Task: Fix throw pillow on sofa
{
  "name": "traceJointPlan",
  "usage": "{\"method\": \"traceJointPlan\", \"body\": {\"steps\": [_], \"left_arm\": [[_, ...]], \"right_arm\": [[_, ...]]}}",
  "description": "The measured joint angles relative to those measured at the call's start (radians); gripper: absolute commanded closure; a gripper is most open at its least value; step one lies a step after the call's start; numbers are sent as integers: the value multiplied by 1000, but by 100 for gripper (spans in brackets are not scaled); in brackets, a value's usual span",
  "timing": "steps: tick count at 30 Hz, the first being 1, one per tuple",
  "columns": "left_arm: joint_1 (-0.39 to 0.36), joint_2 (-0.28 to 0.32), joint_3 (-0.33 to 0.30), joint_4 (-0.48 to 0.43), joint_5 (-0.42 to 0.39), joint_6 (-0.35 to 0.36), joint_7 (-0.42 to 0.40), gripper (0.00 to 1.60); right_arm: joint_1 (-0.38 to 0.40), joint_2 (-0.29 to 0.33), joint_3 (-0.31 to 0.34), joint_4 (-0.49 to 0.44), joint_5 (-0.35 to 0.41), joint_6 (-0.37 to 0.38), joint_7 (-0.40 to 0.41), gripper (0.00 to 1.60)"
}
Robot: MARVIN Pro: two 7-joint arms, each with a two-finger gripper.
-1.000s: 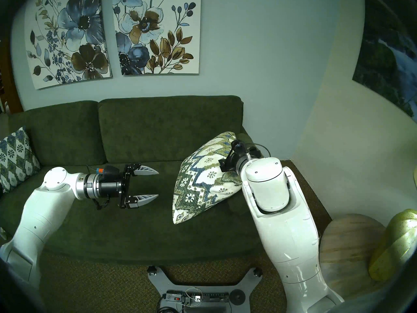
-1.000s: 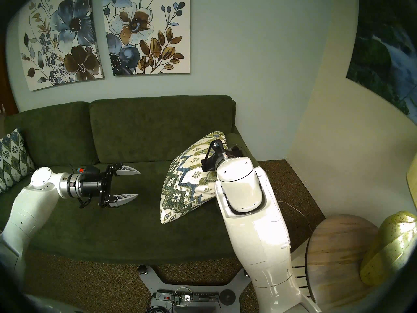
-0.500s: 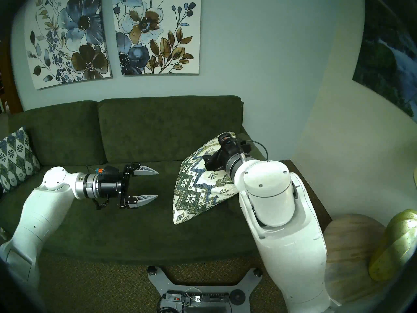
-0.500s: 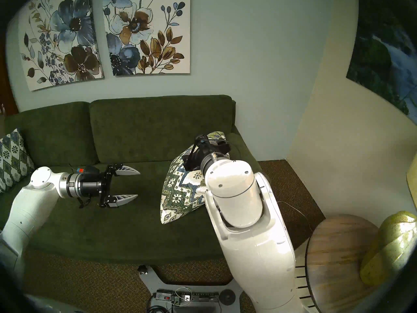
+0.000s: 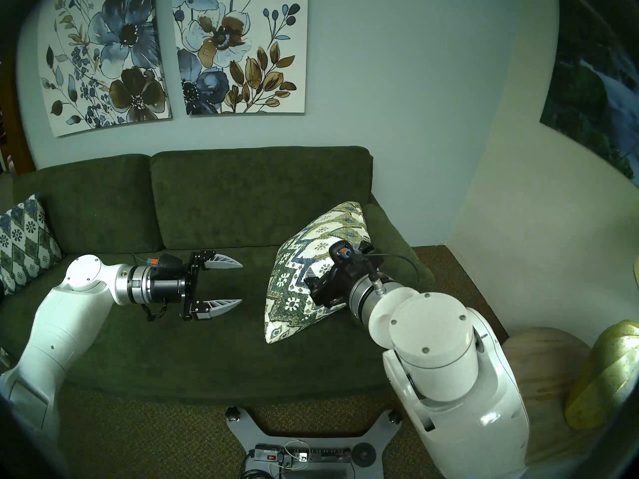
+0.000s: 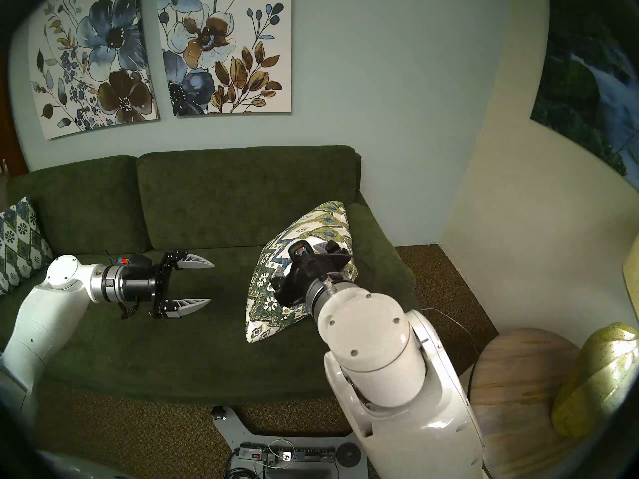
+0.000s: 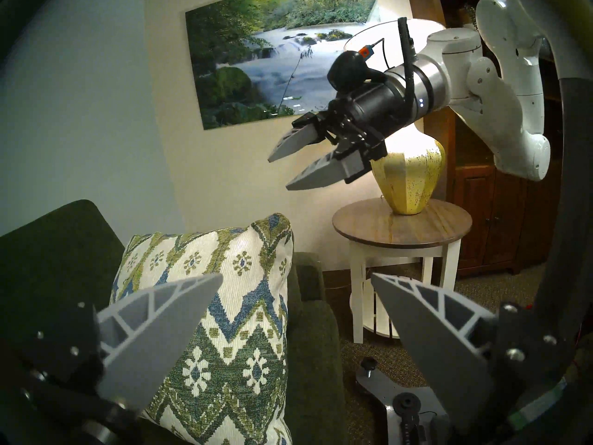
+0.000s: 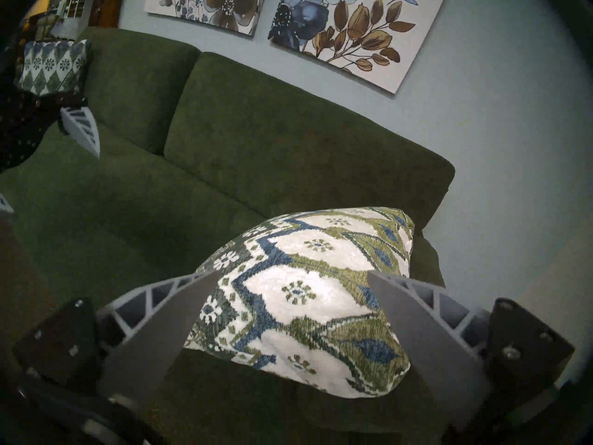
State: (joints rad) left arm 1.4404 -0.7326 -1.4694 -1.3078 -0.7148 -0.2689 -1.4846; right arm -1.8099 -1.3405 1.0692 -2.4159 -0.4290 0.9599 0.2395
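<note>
**A:** What sat nearest in the head views?

**B:** At the bottom centre, the robot's base plate (image 5: 311,430) on the carpet. Lower right, a round side table (image 5: 539,357) carried a yellow lamp (image 5: 601,374). The right arm's white elbow filled the lower right of the frame and covered part of the pillow's near edge.

**A:** And the grippers?

**B:** The left gripper (image 5: 238,280) hung over the seat, left of centre, fingers spread wide and holding nothing. The right gripper (image 7: 278,174) was mostly masked by its own wrist in the head views; the left wrist camera showed it in the upper right of that frame, fingers parted, empty, clear of the pillow top.

**A:** Where was the throw pillow?

**B:** The throw pillow (image 5: 304,278) stood tilted on the sofa (image 5: 214,205) seat, right of centre, leaning against the armrest at the sofa's end. In the right wrist view it lay between that gripper's spread fingers (image 8: 167,325), and I couldn't tell whether they touched it.

**A:** Farther back?

**B:** A second patterned pillow (image 5: 24,239) at the far left edge, against the back cushion. Above, two flower paintings (image 5: 179,53) on the wall; at the upper right, a river picture (image 7: 276,55), sharp only from the left wrist.
</note>
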Motion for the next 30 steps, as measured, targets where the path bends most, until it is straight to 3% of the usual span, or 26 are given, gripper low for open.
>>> {"method": "traceJointPlan", "body": {"steps": [17, 30], "left_arm": [[0, 4, 4, -1, -1, -4, 0, 0], [0, 6, 6, -2, -3, 2, 0, 0]], "right_arm": [[-215, 185, 47, -8, -29, 0, -56, 0], [-360, 212, 137, -10, 24, -2, -122, 0]]}}
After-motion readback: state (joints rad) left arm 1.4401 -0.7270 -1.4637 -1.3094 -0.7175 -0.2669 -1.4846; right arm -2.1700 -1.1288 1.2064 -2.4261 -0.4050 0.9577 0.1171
